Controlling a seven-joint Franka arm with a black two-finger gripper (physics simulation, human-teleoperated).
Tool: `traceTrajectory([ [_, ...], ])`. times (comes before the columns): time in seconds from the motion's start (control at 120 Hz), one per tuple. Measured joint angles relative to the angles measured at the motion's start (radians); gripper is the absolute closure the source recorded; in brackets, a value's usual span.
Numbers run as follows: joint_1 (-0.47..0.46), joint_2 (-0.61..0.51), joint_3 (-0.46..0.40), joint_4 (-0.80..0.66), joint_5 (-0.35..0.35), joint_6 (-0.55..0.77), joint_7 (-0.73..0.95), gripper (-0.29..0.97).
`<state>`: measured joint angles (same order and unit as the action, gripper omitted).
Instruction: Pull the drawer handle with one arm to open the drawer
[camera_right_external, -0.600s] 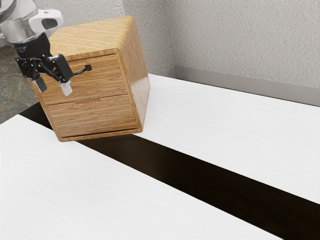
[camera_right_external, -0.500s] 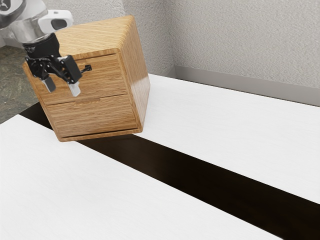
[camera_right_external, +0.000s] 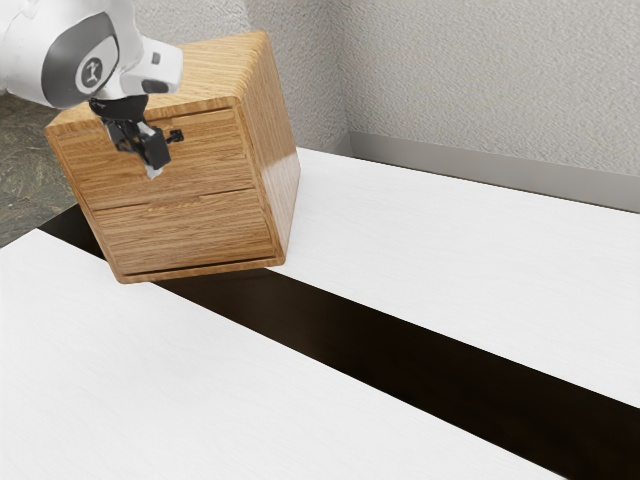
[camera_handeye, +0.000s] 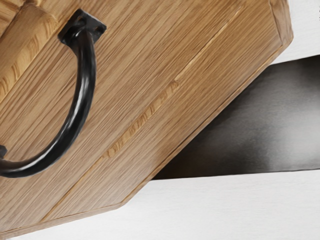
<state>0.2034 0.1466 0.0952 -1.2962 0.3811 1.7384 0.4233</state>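
Note:
A wooden cabinet (camera_right_external: 262, 130) with two drawers stands tilted at the back of the table, toward the exterior view's left. The top drawer (camera_right_external: 205, 155) carries a black curved handle (camera_right_external: 173, 136), and its front sits flush with the cabinet. My gripper (camera_right_external: 148, 160) hangs from the white arm directly in front of that drawer, right at the handle, fingers pointing down and open with nothing between them. In the wrist view the handle (camera_handeye: 80, 100) arcs close in front of my hand, over the wood grain of the drawer fronts.
The lower drawer (camera_right_external: 185, 230) is shut and shows no handle. A black strip (camera_right_external: 400, 350) runs diagonally across the white table (camera_right_external: 450, 240), passing under the cabinet. A grey wall (camera_right_external: 480, 70) closes off the back.
My hand has moved toward the exterior view's right and up to the handle, and it has turned so the two fingers now line up one behind the other. The drawer has not moved.

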Motion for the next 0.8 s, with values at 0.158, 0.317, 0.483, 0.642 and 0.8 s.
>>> traceTrajectory([
  [0.158,0.054,0.004,-0.070,-0.033,0.097,0.113,0.103,0.00],
  [0.317,0.285,0.040,-0.217,-0.070,0.031,0.262,0.228,0.00],
  [0.483,0.352,0.062,-0.272,-0.072,-0.072,0.374,0.376,-0.01],
  [0.642,0.377,-0.020,-0.311,-0.138,-0.117,0.407,0.494,0.05],
  [0.8,0.358,-0.070,-0.306,-0.205,-0.148,0.414,0.589,0.02],
])
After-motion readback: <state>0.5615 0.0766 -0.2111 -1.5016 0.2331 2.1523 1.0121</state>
